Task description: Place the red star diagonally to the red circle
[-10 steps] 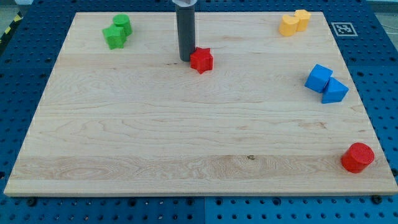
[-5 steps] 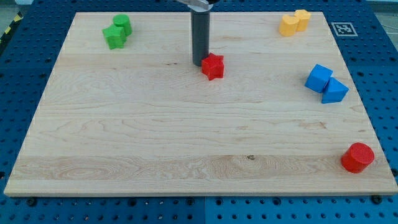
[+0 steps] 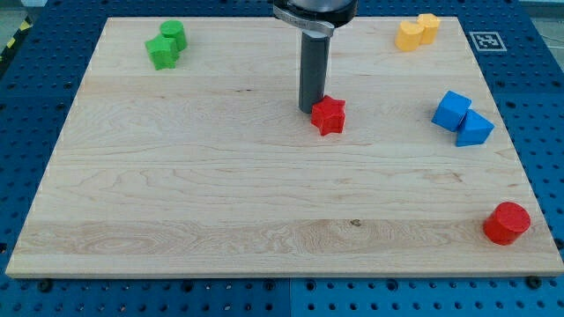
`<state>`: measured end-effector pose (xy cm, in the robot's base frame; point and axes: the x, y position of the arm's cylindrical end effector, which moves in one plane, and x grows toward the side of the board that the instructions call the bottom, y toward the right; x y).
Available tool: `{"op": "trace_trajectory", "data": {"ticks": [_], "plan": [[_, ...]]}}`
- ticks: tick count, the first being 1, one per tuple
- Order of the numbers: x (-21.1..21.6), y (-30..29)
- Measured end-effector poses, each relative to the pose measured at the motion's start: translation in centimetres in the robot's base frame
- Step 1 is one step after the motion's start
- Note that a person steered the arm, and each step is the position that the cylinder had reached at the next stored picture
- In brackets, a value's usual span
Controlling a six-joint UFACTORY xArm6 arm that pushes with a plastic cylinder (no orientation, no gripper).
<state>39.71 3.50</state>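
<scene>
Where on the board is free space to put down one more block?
Free: the whole bottom half, left of the red circle, and the left middle below the green blocks. Crowded: the right edge by the blue blocks, yellow blocks, and around my tip at the red star.

A: How many blocks sit on the board (image 3: pixel 176 211)?
B: Eight. Two red: a star (image 3: pixel 329 115) and a circle (image 3: pixel 507 222).
A: And the rest?
B: Two green blocks (image 3: pixel 166 44), two yellow (image 3: pixel 416 32), two blue (image 3: pixel 462 118). One rod.

My tip (image 3: pixel 311 109) touching red star (image 3: pixel 329 115) upper-left; red circle (image 3: pixel 507 222) well apart, bottom right.
</scene>
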Motion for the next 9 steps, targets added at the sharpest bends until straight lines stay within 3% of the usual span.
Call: {"op": "trace_trajectory", "data": {"ticks": [4,9], "plan": [[3.6,1.8],[4.7,3.0]]}}
